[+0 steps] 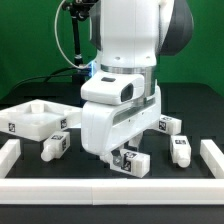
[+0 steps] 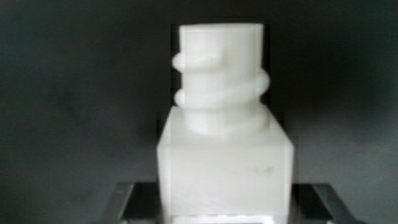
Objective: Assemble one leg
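Note:
In the wrist view a white leg [image 2: 224, 140] fills the middle, square-bodied with a round threaded end pointing away. My gripper [image 2: 226, 203] is shut on its square body, with a dark finger [image 2: 135, 203] on each side. In the exterior view the gripper [image 1: 122, 157] is low over the black table, near the front, and the held leg [image 1: 131, 162] with its tag shows just below the hand. Three other legs lie loose: one on the exterior view's left [image 1: 55, 145], and two on its right [image 1: 167, 125] [image 1: 181, 151].
The big white square tabletop with a raised rim [image 1: 34, 119] lies at the exterior view's left. A low white wall [image 1: 110, 188] runs along the front, with side pieces at the left [image 1: 8, 152] and right [image 1: 213, 152].

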